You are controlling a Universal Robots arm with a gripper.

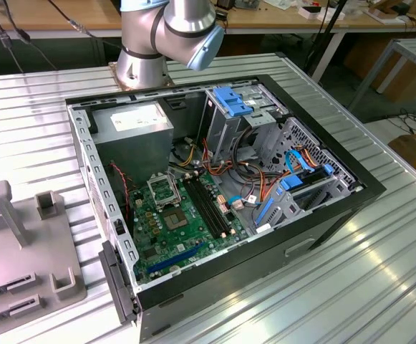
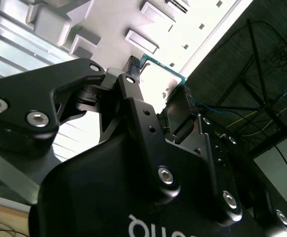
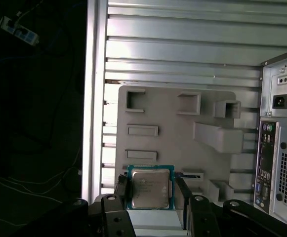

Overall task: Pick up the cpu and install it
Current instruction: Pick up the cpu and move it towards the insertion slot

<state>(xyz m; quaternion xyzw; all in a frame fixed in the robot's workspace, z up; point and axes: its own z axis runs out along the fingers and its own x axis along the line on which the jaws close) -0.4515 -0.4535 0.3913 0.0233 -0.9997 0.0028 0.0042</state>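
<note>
In both wrist views the cpu, a small square chip with a grey metal top and green edge, sits between my gripper's black fingers, which press on two opposite sides of it. The gripper is shut on the chip and holds it in the air above the grey fixture plate. In the exterior view the open computer case lies on the table, with the green motherboard inside and its silver socket frame uncovered.
The grey fixture plate with raised blocks lies at the exterior view's left of the case. My arm's base stands behind the case. Cables, blue drive brackets and the power supply crowd the case. The table's edge runs beside the plate.
</note>
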